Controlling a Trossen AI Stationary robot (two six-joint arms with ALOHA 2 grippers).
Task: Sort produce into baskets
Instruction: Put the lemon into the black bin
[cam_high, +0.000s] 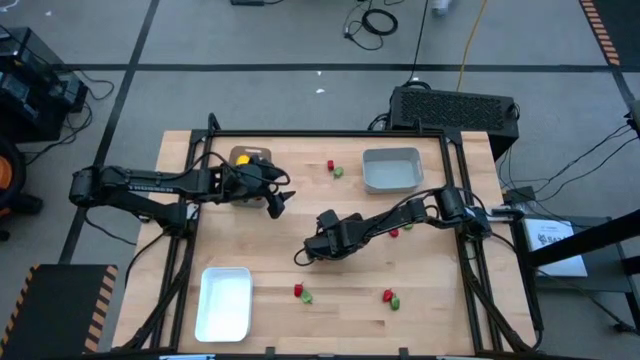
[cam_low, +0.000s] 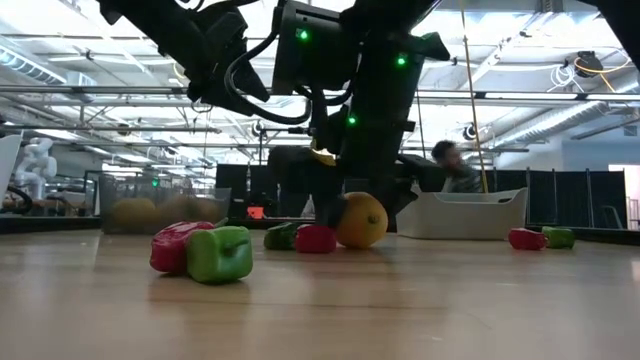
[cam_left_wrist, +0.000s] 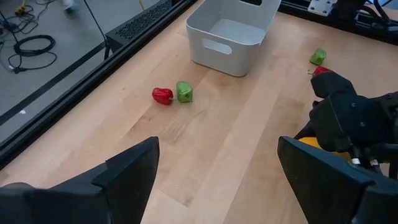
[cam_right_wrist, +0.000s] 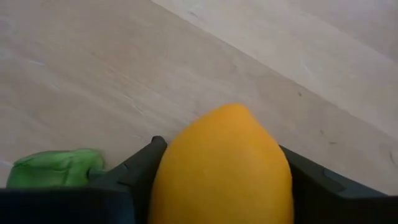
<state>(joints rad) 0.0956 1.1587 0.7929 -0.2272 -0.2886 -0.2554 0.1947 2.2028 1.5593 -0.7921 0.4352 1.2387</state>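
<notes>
On the left side of the table (cam_high: 300, 270), the left gripper (cam_high: 278, 203) hangs wide open, holding nothing, beside the brown basket (cam_high: 250, 157). Near the middle, the right gripper (cam_high: 312, 252) has its fingers on both sides of a yellow lemon (cam_right_wrist: 221, 168). No words can be read.

Wooden table (cam_high: 270, 255) with three trays and scattered toy produce.

A pale wood tabletop in a black frame. A white tray (cam_high: 224, 302) lies near the front left corner, a light grey tray (cam_high: 391, 169) near the back right, and a brown tray (cam_high: 243, 157) at the back left, mostly hidden under an arm. Red-and-green pepper pairs lie in several places: one pair (cam_high: 334, 169) just left of the grey tray, one (cam_high: 302, 293) near the front centre, another (cam_high: 391, 297) to its right. A yellow lemon (cam_low: 361, 220) rests on the wood mid-table, a green piece (cam_right_wrist: 55, 168) just beside it.
</notes>
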